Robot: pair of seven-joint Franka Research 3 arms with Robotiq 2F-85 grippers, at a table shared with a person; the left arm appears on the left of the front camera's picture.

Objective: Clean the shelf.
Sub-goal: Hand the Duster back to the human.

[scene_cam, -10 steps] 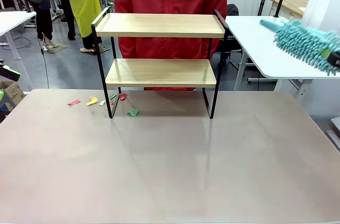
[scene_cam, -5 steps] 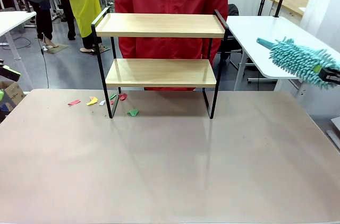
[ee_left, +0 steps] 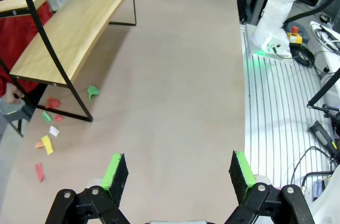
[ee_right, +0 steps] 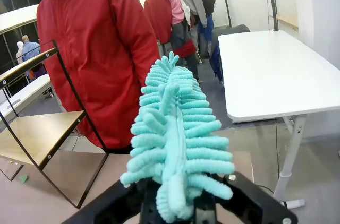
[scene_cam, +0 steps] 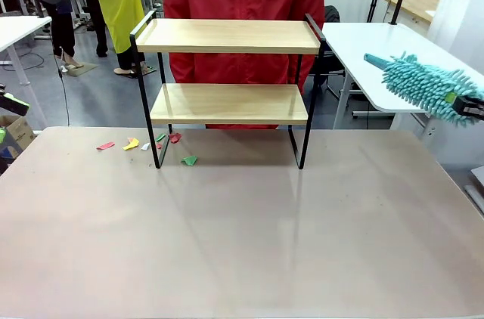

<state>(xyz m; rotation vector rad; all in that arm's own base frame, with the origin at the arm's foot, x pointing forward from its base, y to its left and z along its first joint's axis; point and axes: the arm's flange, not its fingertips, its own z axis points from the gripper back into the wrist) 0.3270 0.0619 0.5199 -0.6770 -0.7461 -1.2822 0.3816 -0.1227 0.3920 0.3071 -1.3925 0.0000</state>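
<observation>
While the right gripper (scene_cam: pixel 475 105) at the right edge of the frame has its fingers closed on the teal duster (scene_cam: pixel 423 85), the shelf (scene_cam: pixel 227 88) stands upper centre on the table (scene_cam: pixel 242 236). A hard sweep could tip its thin frame toward the person (scene_cam: pixel 243 1). The left gripper (ee_left: pixel 178 171) is open and empty.

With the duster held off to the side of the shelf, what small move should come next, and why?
Probably hold the right hand still with the teal duster's handle toward the person, then open to let them take it. The hand is shut on the duster, which hangs in the air well off the shelf's right end, touching neither board. Both boards look bare, and paper scraps lie on the table beside its left leg.
</observation>
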